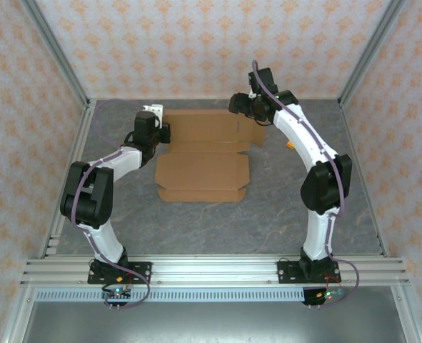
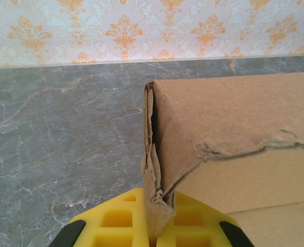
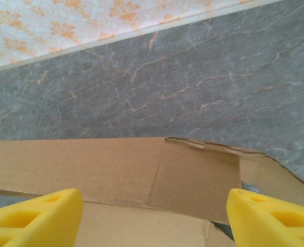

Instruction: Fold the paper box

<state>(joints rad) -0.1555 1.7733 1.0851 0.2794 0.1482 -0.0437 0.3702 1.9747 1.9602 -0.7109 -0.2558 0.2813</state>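
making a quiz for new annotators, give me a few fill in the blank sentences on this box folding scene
1. The paper box is pinched by the gripper of the ___ arm.
2. The right gripper has its jaws ___ across a flap of the box.
3. Its fingers are ___ in colour.
4. The table is ___ with marble veining.
Missing words: left; open; yellow; grey.

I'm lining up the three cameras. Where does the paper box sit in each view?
Top external: paper box in the middle, slightly above centre.
Left wrist: paper box in the right half, its edge reaching bottom centre.
Right wrist: paper box across the lower half.
Shared landmark: grey marbled table meeting the patterned wall.
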